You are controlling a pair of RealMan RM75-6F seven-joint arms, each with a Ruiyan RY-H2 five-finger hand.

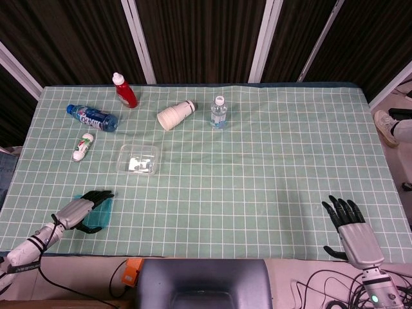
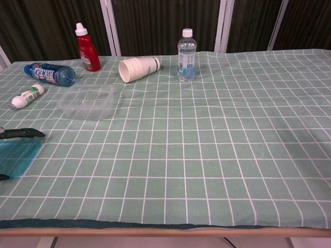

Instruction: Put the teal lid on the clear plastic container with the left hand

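Fingers [image 1: 100,195] of the left hand [image 1: 84,209] lie open astride the teal lid [image 1: 96,217] at the surface's near-left edge; whether they grip it I cannot tell. Next: lift it onto the clear plastic container [image 1: 138,159], apparently empty. Right hand [image 1: 351,232] idles, fingers spread.

My head camera looks down from high up and sees the whole worktop [image 1: 257,161], with the far edge at the top of the frame. My chest camera sits low and close, looking across the worktop toward the dark wall. Both views share the cloth and the clear box [image 1: 138,159] at the left.
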